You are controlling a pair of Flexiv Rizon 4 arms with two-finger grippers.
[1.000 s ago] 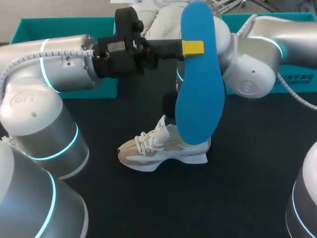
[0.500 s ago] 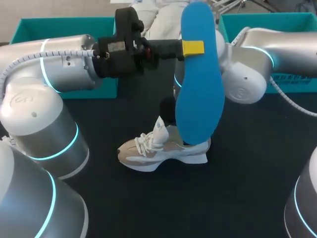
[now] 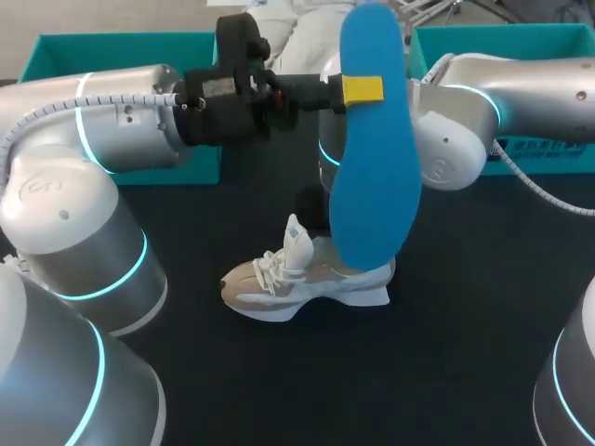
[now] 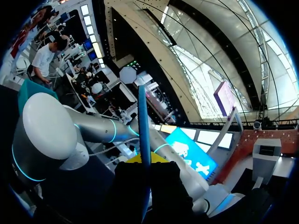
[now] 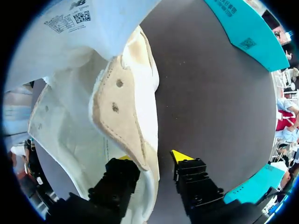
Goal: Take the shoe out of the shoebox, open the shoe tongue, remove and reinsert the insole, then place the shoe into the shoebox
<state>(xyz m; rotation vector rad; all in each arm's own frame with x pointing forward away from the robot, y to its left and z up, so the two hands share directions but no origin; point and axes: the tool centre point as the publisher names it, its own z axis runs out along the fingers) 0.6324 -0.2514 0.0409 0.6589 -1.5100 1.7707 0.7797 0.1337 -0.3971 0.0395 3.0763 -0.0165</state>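
My left gripper point(image 3: 363, 89) holds the blue insole point(image 3: 375, 139) upright above the table, shut on it near its upper end. In the left wrist view the insole point(image 4: 144, 121) stands edge-on between the fingers of the left gripper point(image 4: 145, 161). The white and beige shoe point(image 3: 307, 279) sits on the dark table below, its tongue point(image 3: 295, 237) raised. My right arm point(image 3: 465, 121) reaches in behind the insole, which hides its gripper there. In the right wrist view the right gripper point(image 5: 152, 157) straddles a beige-edged flap of the shoe point(image 5: 124, 112); one finger touches it, the other stands just clear.
Teal shoebox parts stand along the table's far edge, one at the back left point(image 3: 121, 46) and one at the back right point(image 3: 521, 42). My left arm's big links fill the table's left side. Bare dark tabletop point(image 3: 446, 372) lies in front of the shoe.
My right arm has moved left, closer in behind the insole. The shoe's tongue has risen and stands more upright. The left arm and the insole have not moved.
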